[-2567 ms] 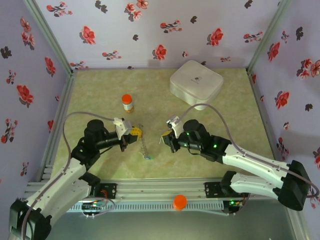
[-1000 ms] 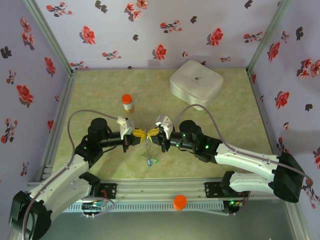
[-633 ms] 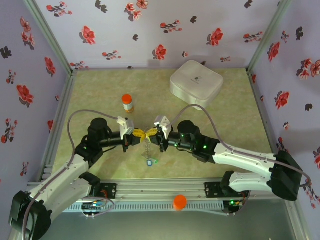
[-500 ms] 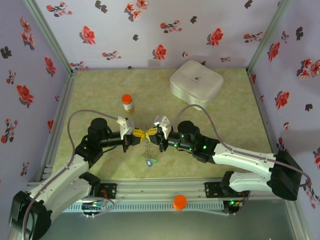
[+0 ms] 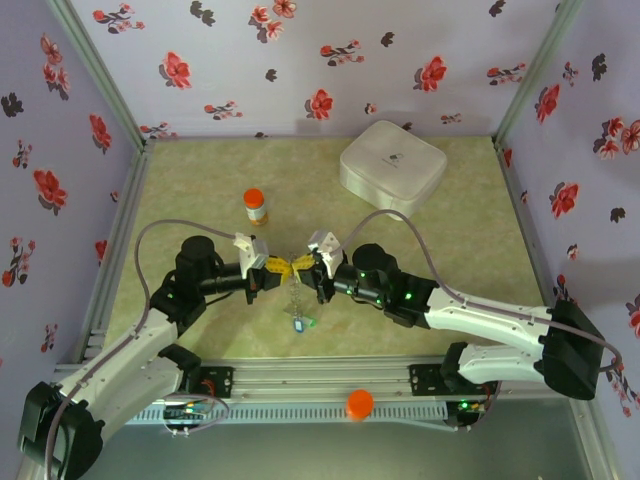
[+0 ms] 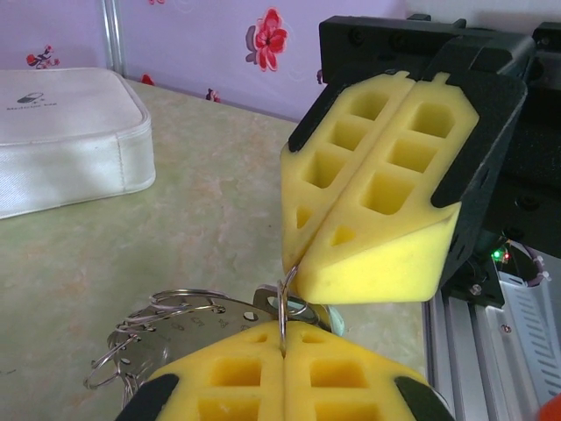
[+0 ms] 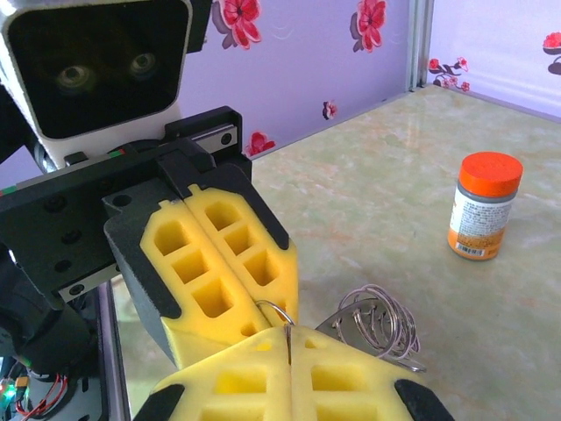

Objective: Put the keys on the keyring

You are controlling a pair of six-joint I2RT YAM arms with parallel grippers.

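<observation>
**Top external view.** The left fingers and right fingers meet tip to tip over the worktop, and both pairs are clenched. The keyring trails limp from the meeting point toward the near edge. The keys, one showing green, sit at its lower end, on the near side of both finger pairs. Whether they rest on the worktop or hang clear cannot be told. An orange-capped bottle stands beyond the left fingers. A white case lies well beyond the right fingers. The grip itself is too small to resolve here.

**Left wrist view.** This view resolves the grip. The left fingers press together on a thin wire loop of the keyring. The loop rises from their seam to the tips of the right fingers, directly opposite and just beside them. Metal split rings sit below and left of the tips.

**Right wrist view.** The right fingers clamp the wire loop, facing the left fingers. The split rings lie right of the tips, and the bottle stands upright beyond them.
</observation>
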